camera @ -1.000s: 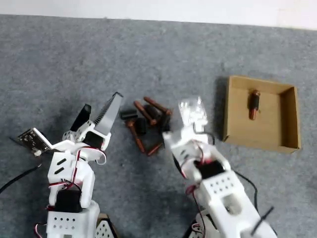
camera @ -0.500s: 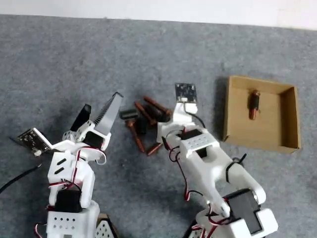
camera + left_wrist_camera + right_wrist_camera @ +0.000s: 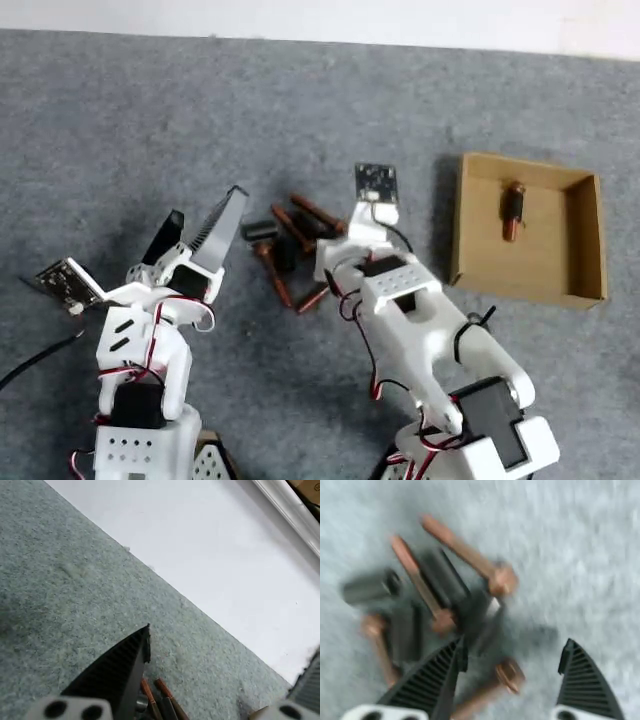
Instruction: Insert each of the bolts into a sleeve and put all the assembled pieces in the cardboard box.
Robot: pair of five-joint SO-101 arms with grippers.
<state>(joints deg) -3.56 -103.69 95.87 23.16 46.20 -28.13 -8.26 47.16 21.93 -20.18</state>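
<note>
A grey mat (image 3: 120,120) covers the table, with a white strip along its far edge. The right arm (image 3: 420,320) leans forward over the middle of the mat, its wrist above the near right side of the pile of parts. The left arm (image 3: 150,340) stands upright on the other side, just beside the pile.

The box (image 3: 550,265) lies flat and open-topped, well apart from the left arm and near the right one. One assembled piece (image 3: 512,210), a dark sleeve with copper showing at both ends, lies inside it towards the far wall.

The left gripper (image 3: 208,203) is spread wide with nothing in it, pointing away from the arm past the pile's edge. The right gripper (image 3: 515,647) is also wide apart and has hold of nothing; it hangs over the pile.

The pile sits between the two arms: copper bolts (image 3: 300,225) and dark sleeves (image 3: 262,231) lie mixed and crossed over each other, several touching. From the right wrist, one bolt head (image 3: 509,675) lies on the mat between the spread fingers, with a sleeve (image 3: 367,587) off at the pile's edge.
</note>
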